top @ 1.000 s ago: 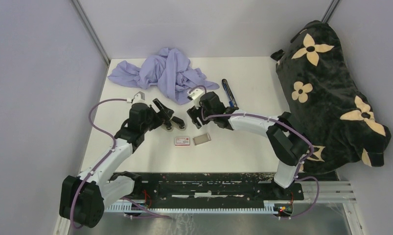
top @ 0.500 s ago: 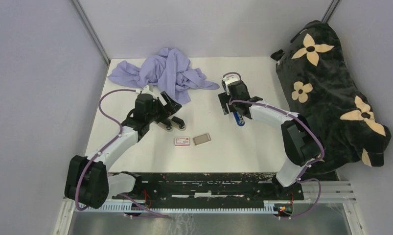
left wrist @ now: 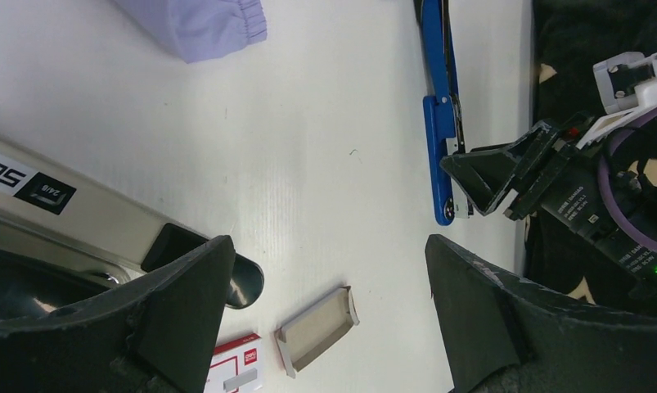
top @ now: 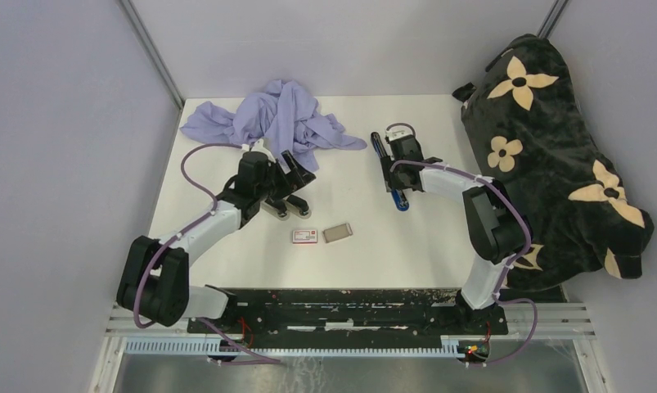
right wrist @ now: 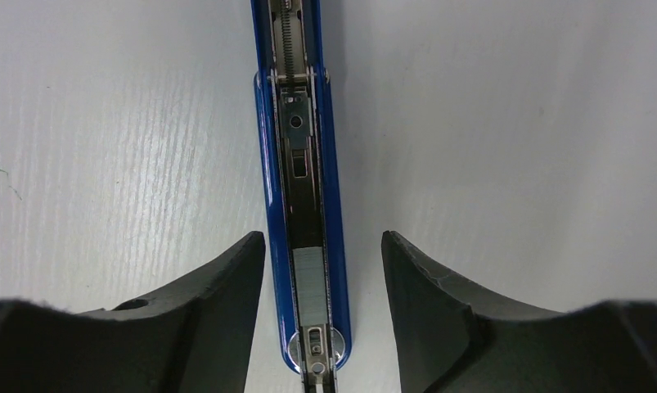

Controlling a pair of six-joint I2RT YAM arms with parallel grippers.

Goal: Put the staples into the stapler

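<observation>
Blue stapler lies opened flat on the tabletop, magazine channel facing up. A silvery staple strip appears to sit in the channel at its near, rounded end. Right tool straddles the stapler, jaws spread wider than the body, gripping nothing. Left tool is also wide open and empty, hanging over the end of a silver stapler. Grey tray sits just beside the red-and-white box mid-tabletop, well apart from the blue stapler; its contents are too small to read.

Judgement: the step is grasping the open stapler. Keep the fingers parallel to the rails and centred. Descend straight, without nudging the strip or skewing the body.

Since half a second ago, the right tool has moved right, onto the stapler. The left arm has reached further toward the lilac cloth. Tray and box are unmoved.
</observation>
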